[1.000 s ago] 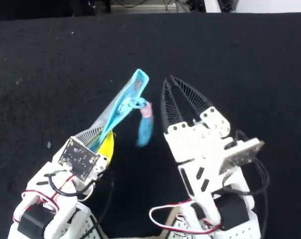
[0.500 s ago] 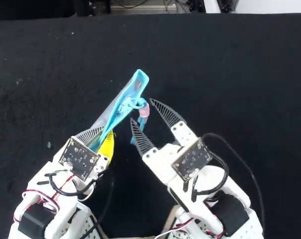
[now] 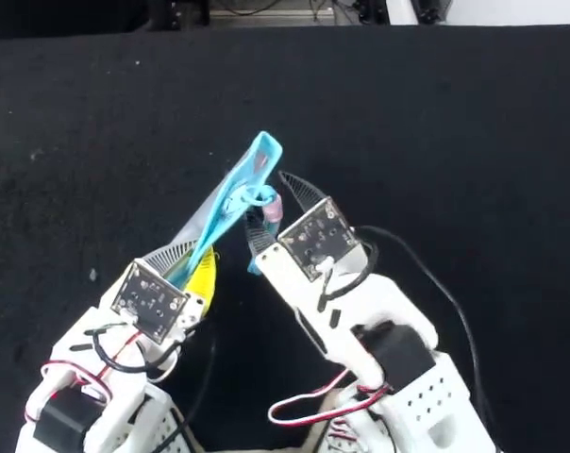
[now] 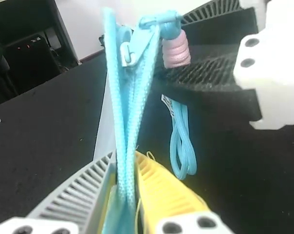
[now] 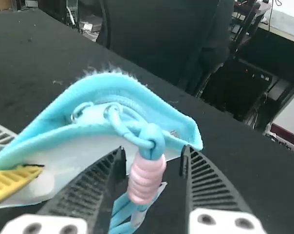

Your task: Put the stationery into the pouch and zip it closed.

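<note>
well, the left gripper point(image 3: 186, 264) was pinching the near end of the light blue pouch point(image 3: 233, 203), its grey and yellow fingers point(image 4: 161, 187) pressed flat against the fabric from either side. the pouch was lifted off the black table point(image 3: 455, 123) and slanted up and away from the left arm, zip edge uppermost. in the left wrist view the pouch point(image 4: 122, 122) ran narrow and straight out from between the two fingers, with the zip slider point(image 4: 130, 48) near its far end.

from the slider hung a blue cord point(image 4: 181, 146) carrying a pink bead point(image 3: 274, 209). the right gripper point(image 3: 271, 212) sat just beside the pouch's far end, its black fingers point(image 5: 96, 180) spread apart with the bead point(image 5: 146, 178) between them. in the right wrist view a gap showed on each side of the bead, so the right gripper point(image 5: 149, 156) was not clamped on it, and the pouch's corner point(image 5: 103, 102) curved just beyond the fingertips. the cord's loop dangled below the bead, free of the table.
</note>
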